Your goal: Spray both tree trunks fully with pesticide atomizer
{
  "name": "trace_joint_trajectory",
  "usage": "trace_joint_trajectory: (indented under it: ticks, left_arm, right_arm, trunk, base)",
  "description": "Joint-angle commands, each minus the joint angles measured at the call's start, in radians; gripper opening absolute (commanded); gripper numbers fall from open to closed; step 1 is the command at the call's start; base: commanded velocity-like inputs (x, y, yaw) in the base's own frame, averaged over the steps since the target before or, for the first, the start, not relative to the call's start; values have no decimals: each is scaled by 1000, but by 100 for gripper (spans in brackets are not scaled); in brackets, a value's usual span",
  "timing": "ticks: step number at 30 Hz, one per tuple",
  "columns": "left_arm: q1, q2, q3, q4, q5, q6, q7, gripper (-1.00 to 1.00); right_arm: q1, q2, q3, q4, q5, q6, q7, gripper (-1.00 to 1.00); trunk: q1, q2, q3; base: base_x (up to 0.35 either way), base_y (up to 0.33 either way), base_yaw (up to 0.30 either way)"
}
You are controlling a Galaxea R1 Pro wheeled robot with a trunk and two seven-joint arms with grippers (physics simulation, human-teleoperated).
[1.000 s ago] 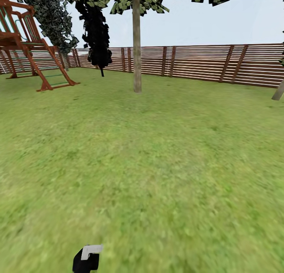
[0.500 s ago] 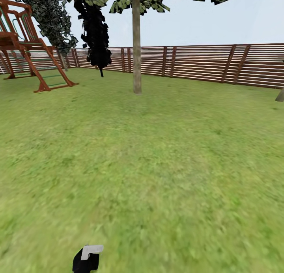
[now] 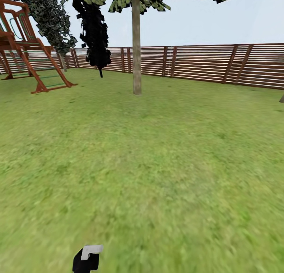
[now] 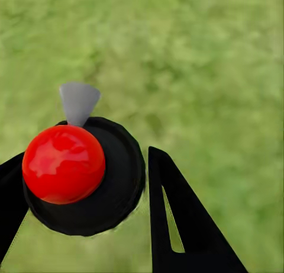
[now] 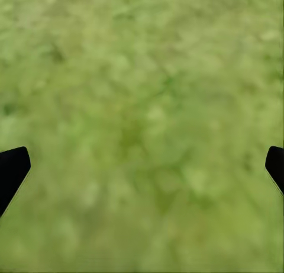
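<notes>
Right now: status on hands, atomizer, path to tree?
Left hand shut on atomizer. Right hand open, empty. Tree trunk ahead across lawn; nothing between.

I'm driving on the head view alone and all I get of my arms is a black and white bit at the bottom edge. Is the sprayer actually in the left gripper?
Observer: Yes. In the left wrist view the left gripper has its black fingers either side of the sprayer, a black round body with a red ball on top and a grey nozzle.
Operator: And the right gripper?
Observer: The right gripper is open, fingertips wide apart, with nothing between them.
Operator: What is under it?
Observer: Just grass. The tree trunk you see ahead is nowhere near either gripper yet.
</notes>
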Motion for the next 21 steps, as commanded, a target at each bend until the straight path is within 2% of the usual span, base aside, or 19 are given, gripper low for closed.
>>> trace_joint_trajectory:
  ticks: [1,21]
  left_arm:
    - [-1,-1,5,1,-11,-3,4,-100]
    - [-1,-1,5,1,-11,-3,4,-100]
  right_arm:
    - [0,0,-8,0,8,-2,0,100]
    - [0,0,-8,0,8,-2,0,100]
  trunk:
    - [0,0,-1]
    - [0,0,-1]
  base:
    - [342,0,0]
    - [342,0,0]
